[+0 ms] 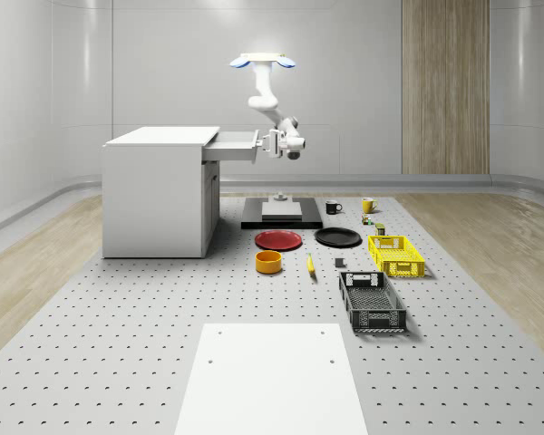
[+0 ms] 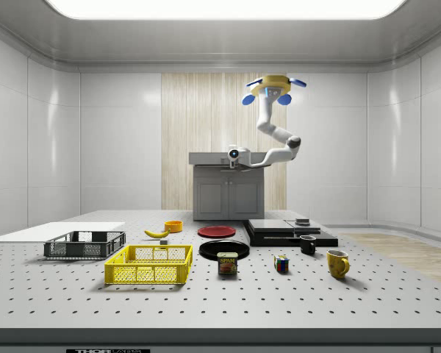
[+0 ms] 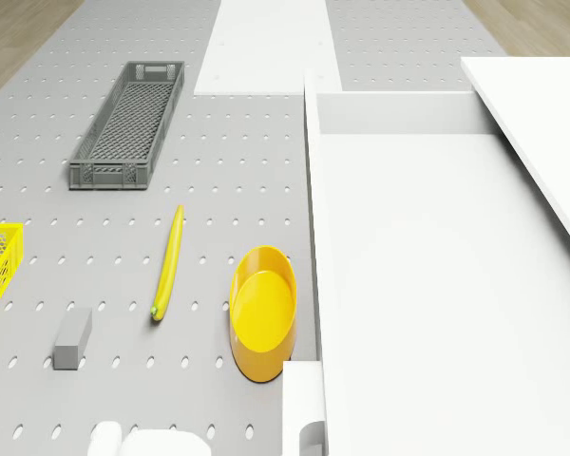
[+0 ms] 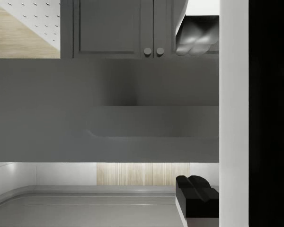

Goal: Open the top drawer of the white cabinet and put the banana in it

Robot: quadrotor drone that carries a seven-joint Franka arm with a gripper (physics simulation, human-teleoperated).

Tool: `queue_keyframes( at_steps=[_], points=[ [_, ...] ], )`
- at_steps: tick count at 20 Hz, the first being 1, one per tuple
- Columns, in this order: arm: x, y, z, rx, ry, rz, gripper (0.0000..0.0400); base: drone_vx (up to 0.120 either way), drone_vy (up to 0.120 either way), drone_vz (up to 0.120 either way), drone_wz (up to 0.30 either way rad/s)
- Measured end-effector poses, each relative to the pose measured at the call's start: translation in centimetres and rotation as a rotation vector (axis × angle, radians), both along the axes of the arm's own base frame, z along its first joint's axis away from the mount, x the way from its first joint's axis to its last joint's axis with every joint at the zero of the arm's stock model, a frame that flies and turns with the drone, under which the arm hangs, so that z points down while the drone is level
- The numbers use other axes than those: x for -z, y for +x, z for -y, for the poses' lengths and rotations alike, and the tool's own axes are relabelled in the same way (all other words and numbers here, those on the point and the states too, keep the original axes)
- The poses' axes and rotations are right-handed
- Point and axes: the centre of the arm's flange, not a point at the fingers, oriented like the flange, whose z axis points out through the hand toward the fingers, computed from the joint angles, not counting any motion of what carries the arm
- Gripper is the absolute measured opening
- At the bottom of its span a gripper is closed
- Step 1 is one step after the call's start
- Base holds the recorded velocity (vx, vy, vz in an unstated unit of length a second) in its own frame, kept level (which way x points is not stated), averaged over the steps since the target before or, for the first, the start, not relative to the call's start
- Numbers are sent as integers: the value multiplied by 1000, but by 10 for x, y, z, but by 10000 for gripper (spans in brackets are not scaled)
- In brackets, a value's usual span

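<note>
The white cabinet (image 1: 156, 195) stands at the whole-scene view's left, and its top drawer (image 1: 232, 147) is pulled out; the drawer's white inside (image 3: 408, 285) is bare. My gripper (image 1: 264, 145) is at the drawer's front end, level with it, also in the side view (image 2: 234, 160). In the wrist view my gripper (image 4: 196, 116) is open, its fingers (image 4: 196, 35) wide apart beside a white edge. The drone (image 1: 263, 62) hovers above the drawer's front. The banana (image 1: 310, 264) lies on the table beside an orange bowl (image 1: 269, 262); the drone view has the banana (image 3: 168, 261) below.
A red plate (image 1: 278, 240) and a black plate (image 1: 337, 237) lie past the banana. A yellow crate (image 1: 396, 255) and a grey crate (image 1: 372, 301) stand to the whole-scene view's right, with a small grey block (image 3: 72, 337) and two mugs (image 1: 333, 207) nearby. A black base (image 1: 282, 214) sits beneath the arm.
</note>
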Motion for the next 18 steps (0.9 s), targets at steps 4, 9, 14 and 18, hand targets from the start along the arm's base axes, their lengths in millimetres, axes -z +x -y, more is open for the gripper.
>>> queue_keyframes(
  at_steps=[4,9,14,18],
  points=[
    [0,0,3,0,0,0,393,0,20,0,0],
    [0,0,4,0,1,0,398,0,-8,0,0],
    [0,0,4,0,1,0,399,0,0,0,0],
    [0,0,4,0,1,0,400,0,10,0,0]
  ],
)
